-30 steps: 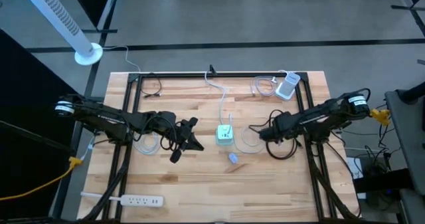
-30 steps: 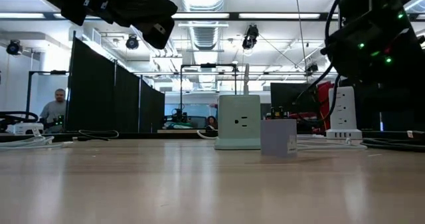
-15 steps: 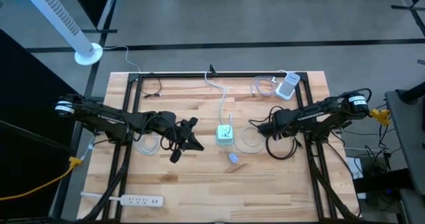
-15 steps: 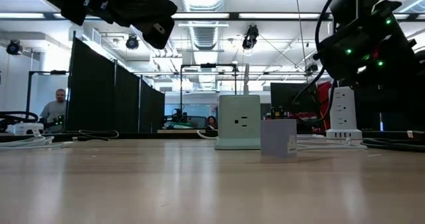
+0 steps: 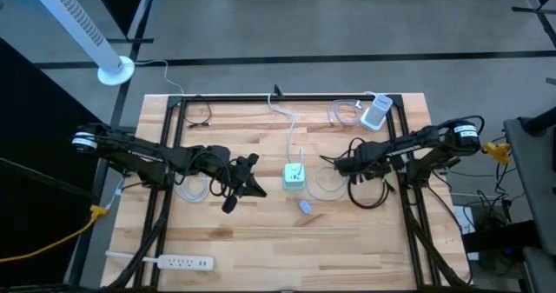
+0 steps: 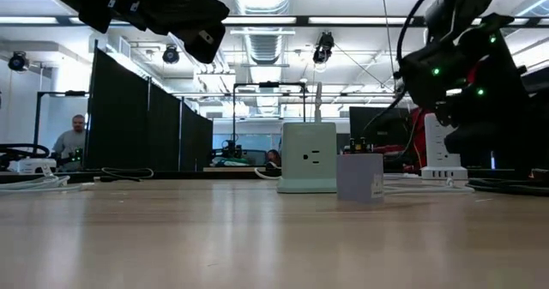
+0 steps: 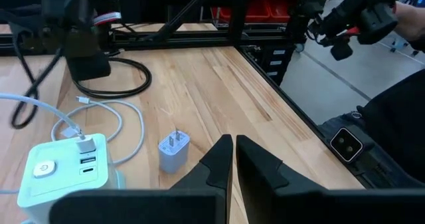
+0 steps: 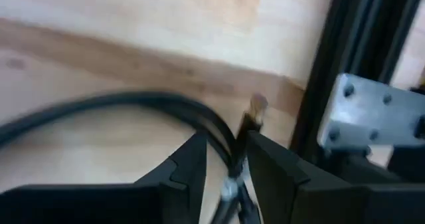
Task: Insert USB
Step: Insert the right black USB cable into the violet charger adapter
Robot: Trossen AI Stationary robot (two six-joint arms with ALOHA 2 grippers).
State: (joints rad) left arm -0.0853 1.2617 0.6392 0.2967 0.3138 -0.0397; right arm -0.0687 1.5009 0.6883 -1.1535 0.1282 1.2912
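Broadly, a light wooden plank table (image 5: 261, 241) edged by a black metal frame (image 5: 287, 97) is seen from above, with two dark arms reaching in from its sides. No brand name or readable writing can be made out on anything; only a power symbol is seen on the button of the hub in the left wrist view.

A white tower fan (image 5: 82, 28) is stood on the grey floor beyond the table's far left corner, and a long white power strip (image 5: 169, 262) is laid along the near left edge. A grey-white adapter block (image 5: 376, 113) with a coiled white cable is placed at the far right corner.

The left gripper (image 5: 252, 176) is held above the table left of centre, its fingers (image 7: 222, 161) pressed together with nothing between them.

The right gripper (image 5: 334, 165) is positioned right of centre, just beside a loop of white cable. In its wrist view a thin black cable (image 8: 133, 104) ending in a small metal-tipped USB plug (image 8: 254, 111) is seen running between its fingers (image 8: 192, 161), which are still partly open.

A mint-green square charging hub (image 5: 294, 176) is set at the table's middle, with a white cable (image 5: 289, 128) already plugged into it. A small pale lilac wall charger with two prongs (image 5: 305, 207) is lying just in front of the hub, apart from it.
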